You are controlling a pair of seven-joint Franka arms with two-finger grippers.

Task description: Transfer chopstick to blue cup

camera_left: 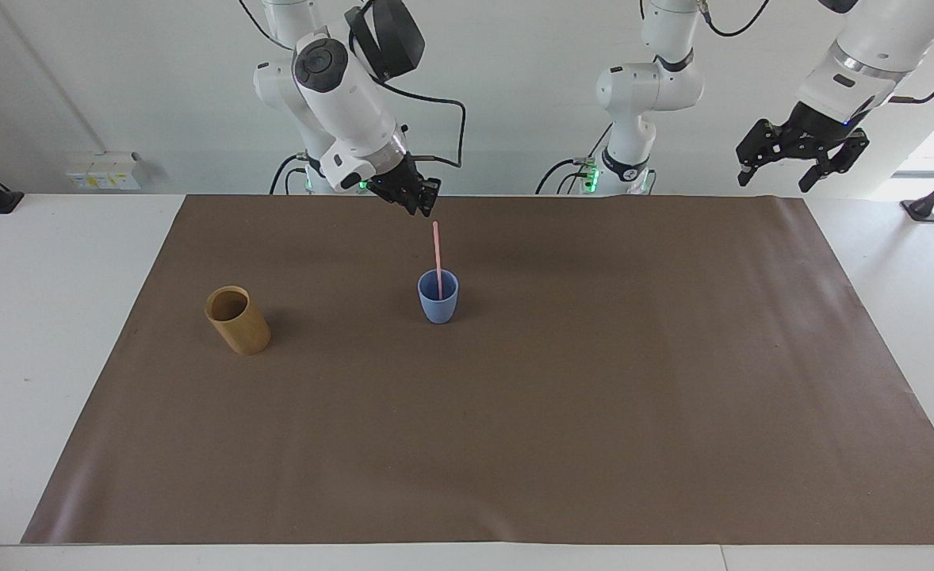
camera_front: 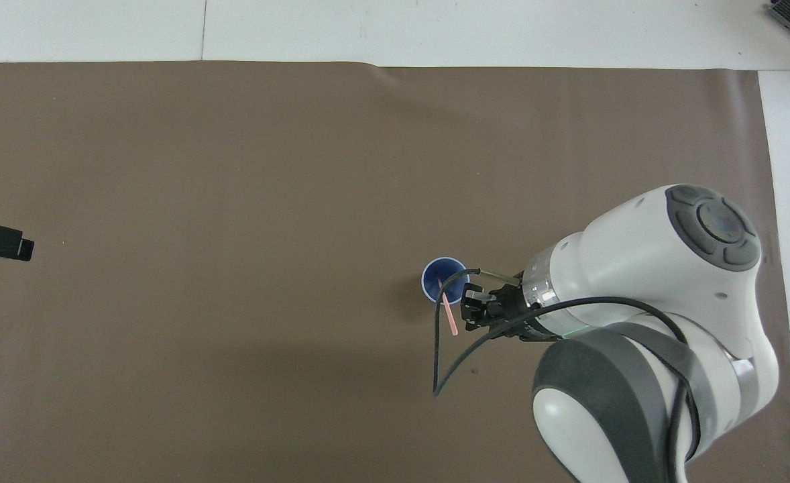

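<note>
My right pincer [camera_left: 423,208] hangs released just above the chopstick [camera_left: 437,258], now standing in the blue cup [camera_left: 438,300]; I should lift straight up, avoiding nudges.

Two cups and one stick on a broad open mat

The blue cup [camera_left: 438,296] stands mid-mat with the chopstick [camera_left: 437,258] rising from it, so the space straight above its mouth is taken; the right end effector [camera_left: 418,196] hangs over the mat close above the stick's top, apart from it. The tan cup [camera_left: 238,319] stands toward the right arm's end, well apart from the blue cup, with a free lane between them. The mat [camera_left: 594,396] farther from the robots and toward the left arm's end lies open. The left end effector [camera_left: 800,155] waits high over that end's edge of the desk [camera_left: 31,333].
</note>
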